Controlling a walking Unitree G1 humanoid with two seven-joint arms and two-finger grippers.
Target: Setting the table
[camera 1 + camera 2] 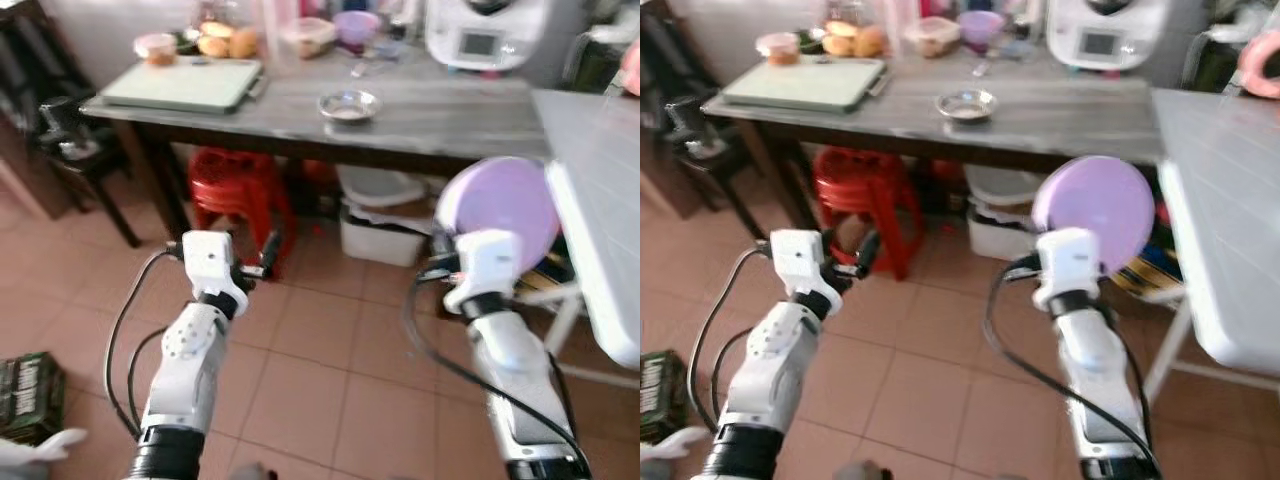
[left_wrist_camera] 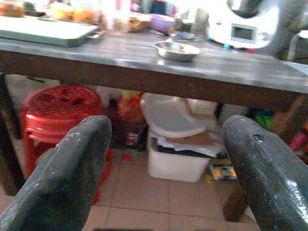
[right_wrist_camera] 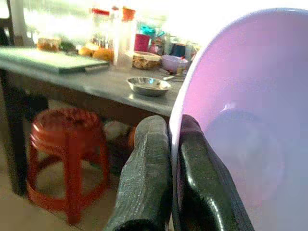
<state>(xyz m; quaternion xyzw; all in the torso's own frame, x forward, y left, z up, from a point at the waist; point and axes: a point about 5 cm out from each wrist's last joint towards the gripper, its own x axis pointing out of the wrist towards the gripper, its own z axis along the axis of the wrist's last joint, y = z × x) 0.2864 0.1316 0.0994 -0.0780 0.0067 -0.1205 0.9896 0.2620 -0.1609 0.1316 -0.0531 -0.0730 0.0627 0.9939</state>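
My right gripper is shut on the rim of a purple bowl, which it holds up on edge in front of the dark grey table. My left gripper is open and holds nothing, raised before me at the left; its black fingers point toward the table. A small steel bowl sits on the table near its front edge. A pale green tray lies at the table's left end.
A red plastic stool and a white bin stand under the table. A white table runs along the right. A white appliance, containers and food crowd the table's back. A dark chair stands at left.
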